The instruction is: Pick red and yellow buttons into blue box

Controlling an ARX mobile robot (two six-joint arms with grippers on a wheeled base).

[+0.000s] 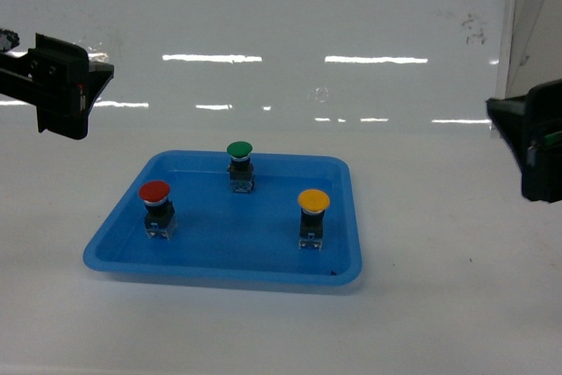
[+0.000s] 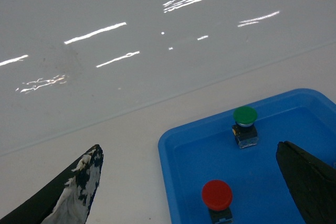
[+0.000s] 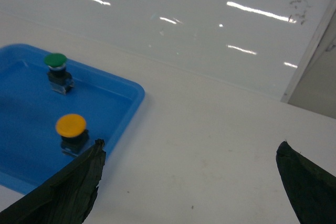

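The red button (image 1: 155, 207), yellow button (image 1: 313, 217) and green button (image 1: 240, 164) stand upright in the shallow blue tray (image 1: 342, 271), green at 12 o'clock. The left gripper (image 2: 189, 182) and right gripper (image 3: 189, 182) hover at 9 and 3 o'clock, both with fingers spread wide, holding nothing.

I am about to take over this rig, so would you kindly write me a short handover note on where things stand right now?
Left gripper: open, empty, raised at the tray's left.
Right gripper: open, empty, raised at the tray's right.
Red mushroom-capped push button stands upright at the front left of the shallow blue plastic tray; the yellow-capped push button stands at front right. The green-capped push button stands at the back and is not part of the job.
The blue box is this shallow tray.
Done: red and yellow are both in the box.
Left: nothing but to draw the arms back.
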